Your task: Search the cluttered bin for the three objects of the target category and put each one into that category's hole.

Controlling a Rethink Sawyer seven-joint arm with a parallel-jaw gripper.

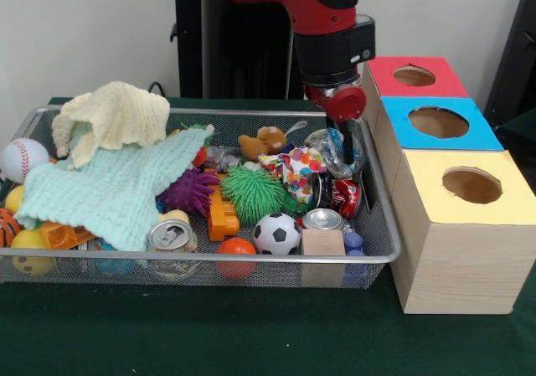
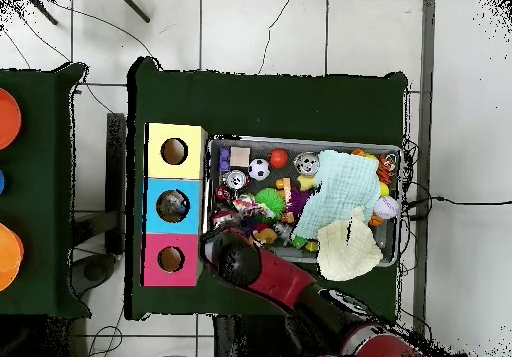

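The silver wire-mesh bin [image 1: 209, 260] is full of toys, cloths and cans; it also shows in the overhead view [image 2: 300, 141]. My gripper [image 1: 346, 154] reaches down into the bin's right end, next to the boxes. It is right against a see-through wrinkly bottle [image 1: 328, 148] with blue print. I see another bottle behind the purple spiky ball. The blue-surround hole [image 1: 438, 122] is on the middle box, just right of the gripper. In the overhead view something grey shows inside this hole [image 2: 172, 205], and the arm [image 2: 232, 256] hides the gripper.
A red-surround hole [image 1: 414, 75] and a yellow-surround hole [image 1: 471, 185] flank the blue one. A mint cloth [image 1: 117, 188] and a cream cloth [image 1: 113, 116] cover the bin's left half. Metal cans [image 1: 170, 235] [image 1: 322, 219], a soccer ball [image 1: 276, 234] and a green spiky ball [image 1: 251, 193] lie nearby.
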